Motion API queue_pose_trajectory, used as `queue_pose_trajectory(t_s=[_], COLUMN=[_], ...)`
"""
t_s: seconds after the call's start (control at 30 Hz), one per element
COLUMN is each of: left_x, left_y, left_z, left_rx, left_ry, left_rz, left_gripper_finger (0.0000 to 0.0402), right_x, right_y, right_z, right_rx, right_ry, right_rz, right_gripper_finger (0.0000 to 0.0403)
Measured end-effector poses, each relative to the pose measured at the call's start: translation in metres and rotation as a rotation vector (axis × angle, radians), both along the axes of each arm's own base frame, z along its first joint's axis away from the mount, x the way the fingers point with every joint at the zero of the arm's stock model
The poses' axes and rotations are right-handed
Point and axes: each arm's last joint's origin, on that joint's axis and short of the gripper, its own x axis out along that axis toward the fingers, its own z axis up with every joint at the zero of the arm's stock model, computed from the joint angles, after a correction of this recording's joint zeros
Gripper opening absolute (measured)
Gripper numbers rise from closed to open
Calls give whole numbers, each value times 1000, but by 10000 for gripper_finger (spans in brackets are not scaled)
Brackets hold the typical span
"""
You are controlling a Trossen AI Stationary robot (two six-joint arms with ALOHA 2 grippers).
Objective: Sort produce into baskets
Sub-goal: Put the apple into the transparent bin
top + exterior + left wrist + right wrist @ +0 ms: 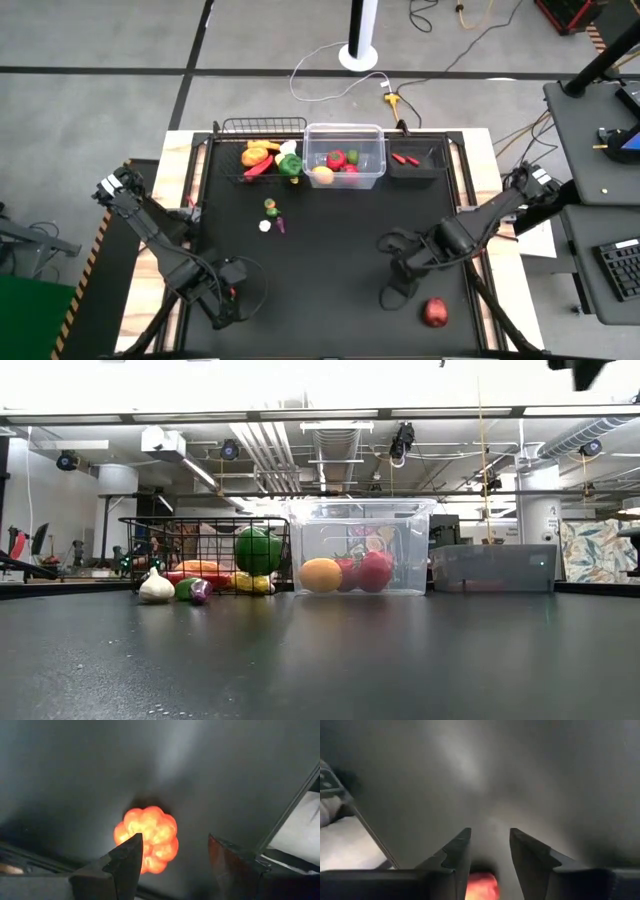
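While both arms hang low over the near half of the black table [330, 260], the baskets line its far edge.

Table surface: matte black, smooth, with pale wooden strips along the left and right sides.
Wire basket [262, 128]: black open mesh, rectangular, at the far left of the row; it holds an orange piece, a red chilli and a green pepper [290, 166].
Clear bin [345, 155]: transparent plastic with rounded corners, touching the wire basket's side; inside lie red tomatoes [373, 570], a yellow-orange round fruit and a green piece.
Dark tray [417, 160]: low, rectangular, just beside the bin, with two small red chillies in it.
Loose produce: a white garlic [156, 588], a small green piece and a purple piece lie close together in front of the wire basket.
Open room: the middle of the table is bare from the baskets to the near edge.
Left gripper [172, 862]: near the table's near left corner, fingers parted, not gripping; a lumpy orange pumpkin [148, 839] rests on the table between them and slightly ahead.
Right gripper [490, 852]: at the near right, fingers slightly apart; a red piece shows below the gap, whether touched I cannot tell.
Red apple [435, 313]: round, glossy, on the table near the right gripper and the near edge.
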Motion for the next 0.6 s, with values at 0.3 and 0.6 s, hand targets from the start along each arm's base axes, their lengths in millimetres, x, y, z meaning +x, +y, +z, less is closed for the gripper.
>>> queue_pose_trajectory(t_s=[0.3, 0.6], left_x=[6, 22], left_y=[5, 16], left_z=[1, 1], left_rx=[72, 103], left_ry=[-80, -128], left_rz=[-48, -181], left_gripper_finger=[205, 205], right_x=[-31, -50], right_y=[27, 46], right_z=[-3, -8], right_rx=[44, 68], right_ry=[165, 219], right_rz=[-134, -370], right_gripper_finger=[188, 300])
